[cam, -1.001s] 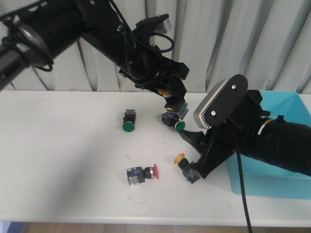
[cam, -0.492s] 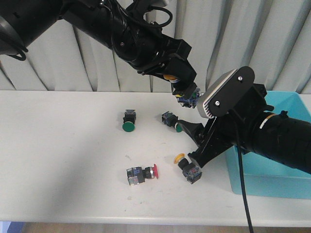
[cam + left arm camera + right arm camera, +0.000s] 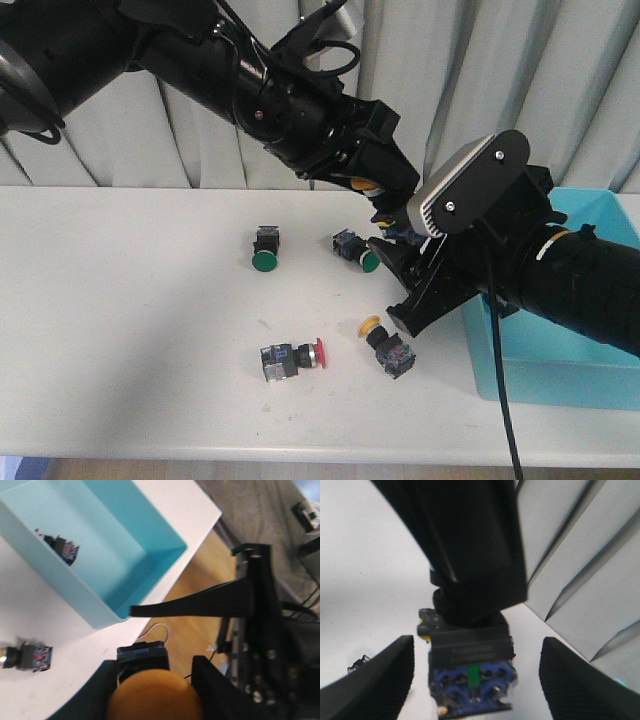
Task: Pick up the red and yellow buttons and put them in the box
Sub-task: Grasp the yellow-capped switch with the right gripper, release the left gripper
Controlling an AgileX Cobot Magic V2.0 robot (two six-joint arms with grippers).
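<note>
My left gripper (image 3: 388, 208) is shut on a yellow button (image 3: 364, 184) and holds it in the air, its blue base (image 3: 402, 233) close to my right wrist. In the left wrist view the yellow cap (image 3: 155, 696) sits between the fingers (image 3: 220, 680). My right gripper (image 3: 394, 286) is open and empty, above a second yellow button (image 3: 386, 346) on the table. The held button's base (image 3: 470, 680) shows between the right fingers (image 3: 375, 680). A red button (image 3: 292, 358) lies on the table. The turquoise box (image 3: 560, 355) stands at the right, and another button (image 3: 61, 546) lies in it.
Two green-capped buttons (image 3: 264, 248) (image 3: 356, 250) lie on the white table (image 3: 120, 330) behind the red one. A grey curtain (image 3: 560, 90) hangs behind the table. The two arms are very close together above the table's middle right.
My left gripper lifted the yellow button from beside the green one and carried it right, toward the box. My right gripper rose slightly above the yellow button on the table.
</note>
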